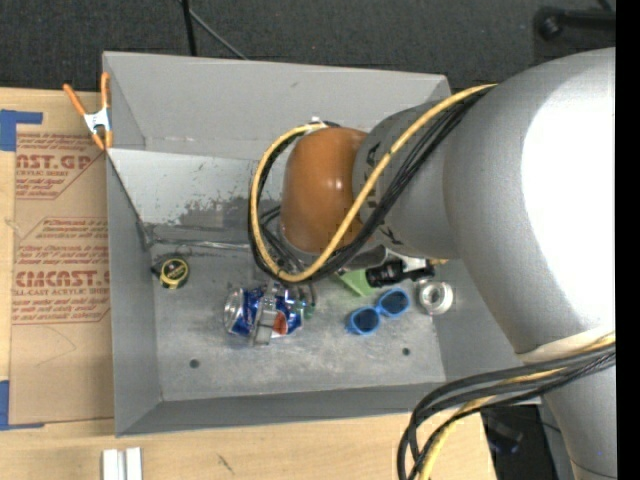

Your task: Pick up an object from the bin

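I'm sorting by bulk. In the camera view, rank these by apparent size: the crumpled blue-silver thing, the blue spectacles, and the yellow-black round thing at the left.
1. crumpled blue-silver thing
2. blue spectacles
3. yellow-black round thing
All three lie on the bin floor, so nearness to the camera hardly skews the order.

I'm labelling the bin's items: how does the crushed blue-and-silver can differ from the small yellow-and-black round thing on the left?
Colour: the crushed can is blue and silver with a touch of red; the round thing is yellow and black. Size: the can is clearly larger than the round thing. Shape: the can is crumpled and irregular, the round thing compact and neat. Both lie on the floor of the bin.
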Tool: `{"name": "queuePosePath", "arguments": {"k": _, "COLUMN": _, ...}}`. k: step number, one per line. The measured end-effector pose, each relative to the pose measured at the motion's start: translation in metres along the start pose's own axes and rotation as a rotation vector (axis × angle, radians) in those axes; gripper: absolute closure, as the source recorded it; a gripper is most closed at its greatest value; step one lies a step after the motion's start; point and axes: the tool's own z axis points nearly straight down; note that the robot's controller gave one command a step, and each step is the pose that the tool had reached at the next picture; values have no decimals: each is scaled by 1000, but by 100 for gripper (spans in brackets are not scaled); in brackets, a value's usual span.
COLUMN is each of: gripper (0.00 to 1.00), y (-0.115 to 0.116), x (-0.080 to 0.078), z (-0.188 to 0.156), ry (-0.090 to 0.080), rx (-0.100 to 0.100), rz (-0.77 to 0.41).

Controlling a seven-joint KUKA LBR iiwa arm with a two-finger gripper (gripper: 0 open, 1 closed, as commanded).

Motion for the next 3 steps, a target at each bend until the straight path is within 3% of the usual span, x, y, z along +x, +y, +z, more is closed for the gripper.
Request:
{"name": "queuePosePath", "arguments": {"k": 1, "gripper": 0, "y": -11, "x": 4, "z": -9, "ry": 2, "rx": 2, "rz": 111}}
{"name": "queuePosePath", "arguments": {"k": 2, "gripper": 0, "y": -6, "x": 12, "z": 33, "ry": 6, "rx": 3, "rz": 235}}
{"name": "queuePosePath", "arguments": {"k": 3, "gripper": 0, "y": -6, "x": 12, "z": 33, "ry": 7, "rx": 4, "rz": 234}}
